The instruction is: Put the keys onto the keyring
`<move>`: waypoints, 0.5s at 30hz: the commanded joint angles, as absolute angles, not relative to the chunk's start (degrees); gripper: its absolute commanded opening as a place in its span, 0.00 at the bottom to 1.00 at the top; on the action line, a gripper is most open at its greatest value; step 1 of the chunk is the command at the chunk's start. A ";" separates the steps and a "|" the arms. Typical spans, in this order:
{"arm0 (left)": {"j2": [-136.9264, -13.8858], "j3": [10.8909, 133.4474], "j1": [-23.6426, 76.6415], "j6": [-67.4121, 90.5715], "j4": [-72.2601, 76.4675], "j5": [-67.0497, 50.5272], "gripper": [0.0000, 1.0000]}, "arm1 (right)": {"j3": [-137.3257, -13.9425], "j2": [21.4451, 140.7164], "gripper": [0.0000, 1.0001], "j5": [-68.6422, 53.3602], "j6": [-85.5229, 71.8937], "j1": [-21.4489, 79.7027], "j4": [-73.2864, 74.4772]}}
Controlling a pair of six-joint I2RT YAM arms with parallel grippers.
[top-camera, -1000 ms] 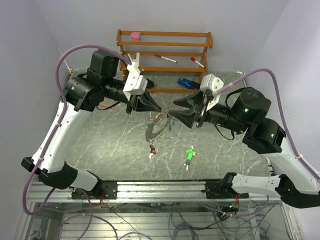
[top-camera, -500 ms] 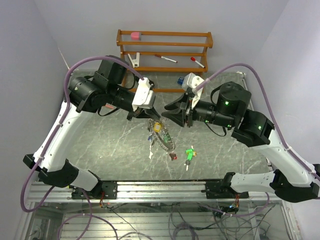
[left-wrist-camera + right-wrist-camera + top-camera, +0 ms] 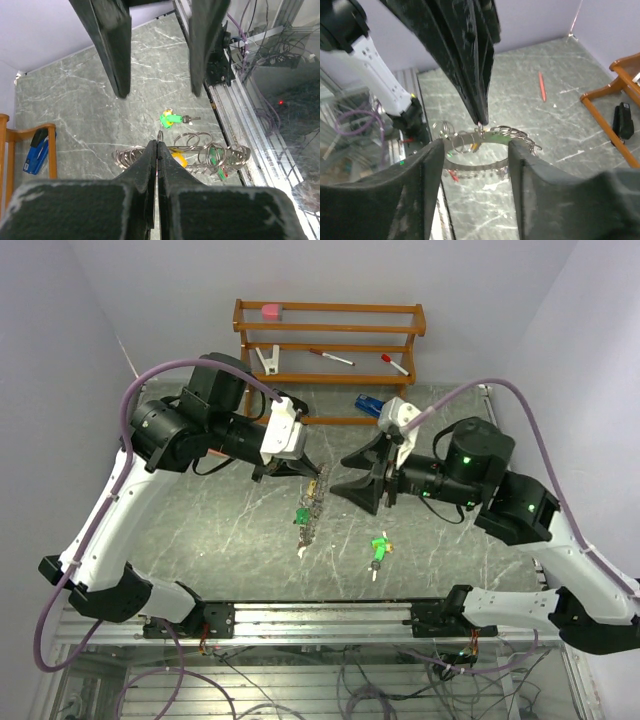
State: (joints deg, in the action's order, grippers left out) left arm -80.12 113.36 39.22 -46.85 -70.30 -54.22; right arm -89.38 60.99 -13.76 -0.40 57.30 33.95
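Overhead view of two robot arms bolted at the near edge of a grey marbled table (image 3: 200,530). Nearest the arm bases, a loose green key (image 3: 378,548) lies flat on the table, well apart from everything else

Just beyond it, toward the middle, the keyring (image 3: 312,505) hangs edge-on from the left gripper (image 3: 318,472). The jaws are pressed fully together on a small wire loop at the ring's top. The left wrist view shows a pale band strung with many small metal loops and bright tags, among them a yellow key (image 3: 178,160). Whether its lowest keys brush the table cannot be told

The right gripper (image 3: 340,475) faces the left one from the other side, just beside the ring. Its jaws stand apart with nothing between them

At the far edge stands a wooden rack (image 3: 330,310) holding red-capped pens (image 3: 330,358), with a blue object (image 3: 370,405) on the table at its foot

Judging by looks, the ring is light and stiff, but it hangs free and is likely to swing and twist at a touch, and its bare metal is probably slippery. The loose key looks thin and flat, so its plastic head seems the safest place to grip, leaving the hole clear. The ring probably needs steadying on its band, away from the dangling tags
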 commanded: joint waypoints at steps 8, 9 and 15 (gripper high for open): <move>-79.71 111.61 39.56 -39.11 -60.03 -52.34 0.07 | -76.61 57.45 0.77 -8.16 -10.28 57.34 23.39; -79.72 111.36 39.63 -38.51 -59.59 -52.14 0.07 | -76.18 57.14 0.77 -7.71 -10.85 57.30 22.58; -79.89 110.49 39.46 -34.98 -56.48 -49.75 0.07 | -74.75 55.90 0.77 -3.94 -14.32 57.29 22.13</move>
